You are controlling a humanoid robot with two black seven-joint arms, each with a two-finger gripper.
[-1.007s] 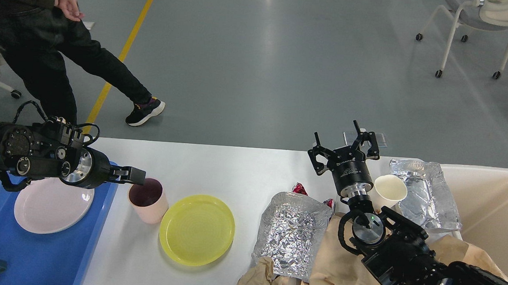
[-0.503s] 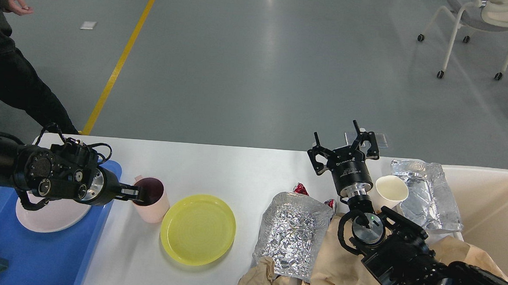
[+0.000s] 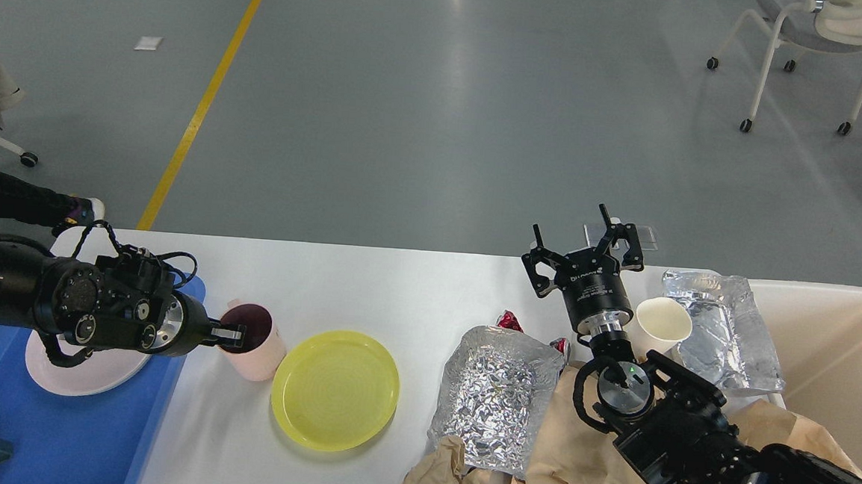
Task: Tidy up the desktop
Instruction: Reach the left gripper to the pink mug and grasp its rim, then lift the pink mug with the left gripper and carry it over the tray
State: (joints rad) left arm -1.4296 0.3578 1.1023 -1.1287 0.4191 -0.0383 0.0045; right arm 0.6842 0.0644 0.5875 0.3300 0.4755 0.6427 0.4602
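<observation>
**Left gripper at the pink cup's rim**

My left gripper (image 3: 231, 332) pinches the near rim of the pink cup (image 3: 254, 342), one finger inside. My right gripper (image 3: 584, 253) hangs spread wide and empty. The desktop (image 3: 398, 285) lies beneath both.

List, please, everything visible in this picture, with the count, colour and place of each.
desktop: one, white, centre
tray: one, blue, left edge
plate on tray: one, pale pink
mug: one, pink, beside the tray
yellow plate: one, mid-table
foil bags: two, silver, right side
paper cup: one, cream, between the bags
brown paper: crumpled, beige, front right
bin: one, beige, far right
chair: one, white, top right
left gripper: black, at the mug's rim
right gripper: black, open, raised over the table
</observation>
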